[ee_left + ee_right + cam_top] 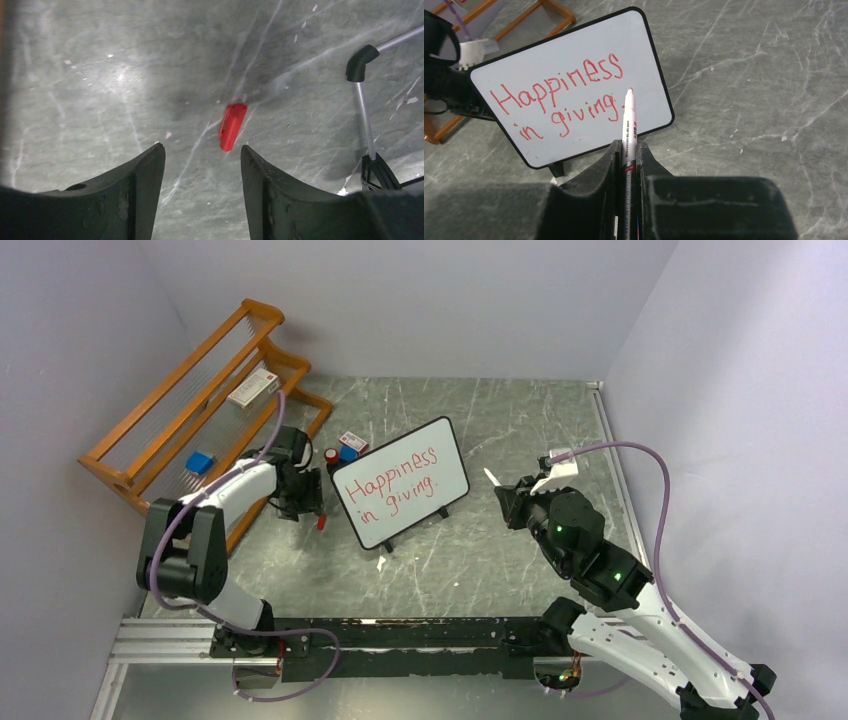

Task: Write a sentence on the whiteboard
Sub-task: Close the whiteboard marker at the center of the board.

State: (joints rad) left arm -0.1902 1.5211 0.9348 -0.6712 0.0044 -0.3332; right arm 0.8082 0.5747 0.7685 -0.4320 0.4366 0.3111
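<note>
— On the grey table [500,570], where is the whiteboard [440,445]?

— It stands tilted near the middle, its face to the robot. The sentence [555,90] is on it in red, in two lines: "Happiness in giving." It looks all done, dot and all.

— So what is left?

— Maybe only putting the marker [629,115] away. The right gripper [629,150] squeezes the marker tight, its tip bare and well away from the board.

— And the left gripper [202,160]?

— Its jaws stand apart with nothing in them. The little red cap [232,126] lies on the table just in front of them. It likely needs picking up and pushing back on.
</note>
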